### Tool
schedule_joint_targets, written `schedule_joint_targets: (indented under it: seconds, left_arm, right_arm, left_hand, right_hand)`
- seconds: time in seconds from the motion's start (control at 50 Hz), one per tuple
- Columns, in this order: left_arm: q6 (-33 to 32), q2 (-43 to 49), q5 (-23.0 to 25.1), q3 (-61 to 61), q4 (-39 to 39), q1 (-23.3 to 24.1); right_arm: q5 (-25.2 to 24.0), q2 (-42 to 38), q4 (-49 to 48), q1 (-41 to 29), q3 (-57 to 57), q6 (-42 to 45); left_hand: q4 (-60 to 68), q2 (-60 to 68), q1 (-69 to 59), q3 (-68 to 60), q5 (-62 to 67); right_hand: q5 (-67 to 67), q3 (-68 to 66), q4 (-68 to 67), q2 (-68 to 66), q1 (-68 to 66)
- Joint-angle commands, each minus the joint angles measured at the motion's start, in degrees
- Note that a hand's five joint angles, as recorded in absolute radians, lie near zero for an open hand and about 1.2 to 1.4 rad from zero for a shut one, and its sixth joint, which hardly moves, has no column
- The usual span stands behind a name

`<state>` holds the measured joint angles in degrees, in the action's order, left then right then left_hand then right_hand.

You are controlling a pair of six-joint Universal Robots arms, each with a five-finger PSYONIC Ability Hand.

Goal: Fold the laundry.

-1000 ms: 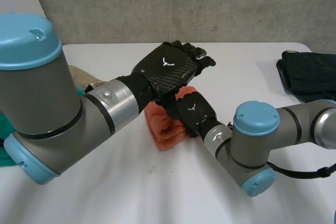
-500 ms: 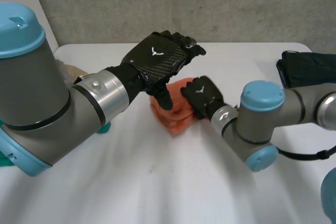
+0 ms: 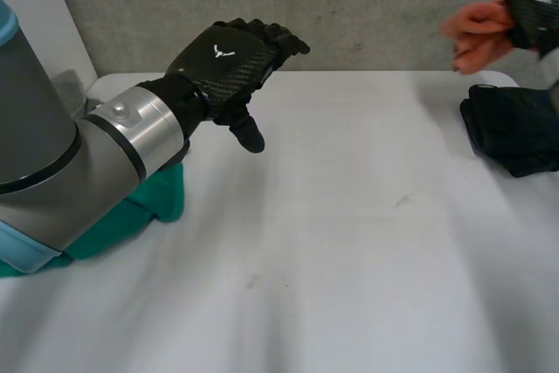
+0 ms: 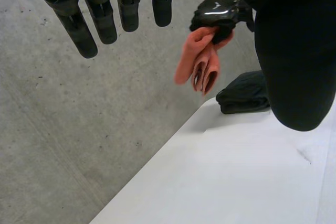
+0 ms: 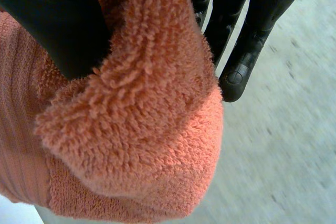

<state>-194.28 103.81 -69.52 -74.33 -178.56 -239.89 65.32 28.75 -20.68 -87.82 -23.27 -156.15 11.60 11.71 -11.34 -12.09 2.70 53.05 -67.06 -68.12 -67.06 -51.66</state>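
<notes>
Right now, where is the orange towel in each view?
Head view: towel held high at far right, above the dark clothes.
Left wrist view: towel hangs beyond the left hand's fingertips, above the dark clothes.
Right wrist view: towel pinched in the right hand.
Shared landmark: the right hand gripping it.

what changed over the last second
The right hand, shut on the orange towel, lifted it off the middle of the table and carried it up to the far right, above the dark pile. The left hand drew back leftward, open. The dark pile and green cloth stayed put.
</notes>
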Motion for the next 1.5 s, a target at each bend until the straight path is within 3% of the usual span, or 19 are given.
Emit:
schedule_joint_targets:
  seconds: [0.02,0.22,0.44,0.46,0.5,0.6,0.74,0.88,0.92,0.98,1.0,1.08,1.18,1.26,1.32,1.46,1.5]
  left_arm:
    - [-0.05,1.04,-0.09,-0.11,-1.00,0.47]
    - [-0.04,3.33,-0.18,-0.11,-1.09,2.14]
    - [-0.05,3.16,-1.06,-0.29,-1.09,3.72]
    - [-0.05,3.16,-1.06,-0.29,-1.00,3.81]
    - [-0.13,3.07,-1.06,-0.29,-1.09,3.99]
    - [-0.22,2.89,-1.14,-0.03,-1.09,4.16]
    - [-0.05,1.75,-1.14,-0.20,-1.09,4.52]
    - [-0.22,-0.10,-4.30,-0.47,-2.40,3.38]
    - [-0.48,-0.36,-8.93,-0.47,-4.24,1.63]
    - [-0.66,-0.54,-14.31,-0.20,-6.62,-1.45]
    - [-1.18,-0.54,-17.37,-0.20,-8.28,-3.81]
    - [-4.77,-0.10,-20.65,-0.90,-10.57,-11.01]
    - [-13.83,3.76,-20.66,-1.78,-9.70,-18.41]
    - [-22.08,8.06,-20.39,-6.42,-7.95,-24.38]
    - [-24.12,9.22,-19.87,-8.89,-7.77,-27.20]
    - [-24.74,13.96,-15.47,-12.95,-8.91,-31.43]
    - [-24.74,15.28,-15.56,-12.77,-10.57,-31.87]
  right_arm:
    - [-5.02,-5.63,-7.87,9.50,-1.50,-8.11]
    - [-15.38,-6.69,-17.72,17.33,-18.19,-10.57]
    - [-19.44,-3.43,-21.07,20.14,-26.47,-10.66]
    - [-19.18,-3.00,-20.55,20.14,-27.26,-10.49]
    - [-18.65,-1.95,-19.93,20.23,-28.22,-10.49]
    - [-17.68,7.36,-14.93,21.54,-35.16,-10.75]
    - [-14.53,23.80,2.28,25.24,-44.75,-10.14]
    - [0.49,31.28,22.69,28.76,-41.59,-3.21]
    - [4.36,33.20,22.80,28.58,-41.06,1.35]
    - [5.61,35.58,18.85,26.22,-42.55,2.96]
    - [4.65,37.94,15.09,21.94,-44.30,1.92]
    - [-0.95,44.27,3.68,12.27,-54.02,-2.38]
    - [-9.23,51.31,-12.42,7.06,-70.55,-6.44]
    - [-10.04,52.21,-16.58,2.23,-78.56,-6.80]
    - [-9.95,51.06,-16.50,-1.29,-81.13,-6.18]
    - [-9.24,45.26,-15.36,-4.99,-82.64,-4.69]
    - [-9.24,44.73,-13.60,-4.99,-81.93,-3.11]
  left_hand:
    - [0.97,0.86,-1.23,-0.48,-0.13]
    - [1.14,1.02,-1.40,-0.64,0.04]
    - [1.14,1.02,-1.40,-0.64,0.04]
    - [0.98,0.86,-1.23,-0.48,-0.13]
    - [0.97,0.86,-1.23,-0.48,-0.13]
    - [0.97,0.86,-1.23,-0.48,-0.13]
    - [0.30,0.18,-0.56,0.20,-0.80]
    - [0.30,0.18,-0.56,0.20,-0.80]
    - [0.30,0.18,-0.56,0.20,-0.80]
    - [0.13,0.01,-0.39,0.37,-0.97]
    - [0.13,0.01,-0.39,0.37,-0.97]
    - [-0.04,-0.15,-0.22,0.53,-1.14]
    - [-0.04,-0.15,-0.22,0.53,-1.14]
    - [2.81,2.69,-3.06,-2.31,1.70]
    - [6.85,6.73,-7.10,-6.35,5.74]
    - [25.50,25.38,-25.75,-25.00,24.39]
    - [42.96,42.84,-43.22,-42.46,41.86]
  right_hand:
    - [16.95,-12.94,-11.88,-12.94,-28.34]
    - [16.95,-12.94,-11.88,-12.94,-28.34]
    - [16.95,-12.94,-11.88,-12.94,-28.34]
    - [-15.13,19.14,20.20,19.14,3.74]
    - [-51.44,55.45,56.51,55.45,40.05]
    - [-53.05,57.06,58.12,57.06,41.66]
    - [-53.05,57.06,58.12,57.06,41.66]
    - [-53.05,57.06,58.12,57.06,41.66]
    - [-53.05,57.06,58.12,57.06,41.66]
    - [-53.05,57.06,58.12,57.06,41.66]
    - [-53.05,57.06,58.12,57.06,41.66]
    - [-53.05,57.06,58.12,57.06,41.66]
    - [-53.05,57.06,58.12,57.06,41.66]
    - [-53.05,57.06,58.12,57.06,41.66]
    - [-53.05,57.06,58.12,57.06,41.66]
    - [-53.05,57.06,58.12,57.06,41.66]
    - [-53.05,57.06,58.12,57.06,41.66]
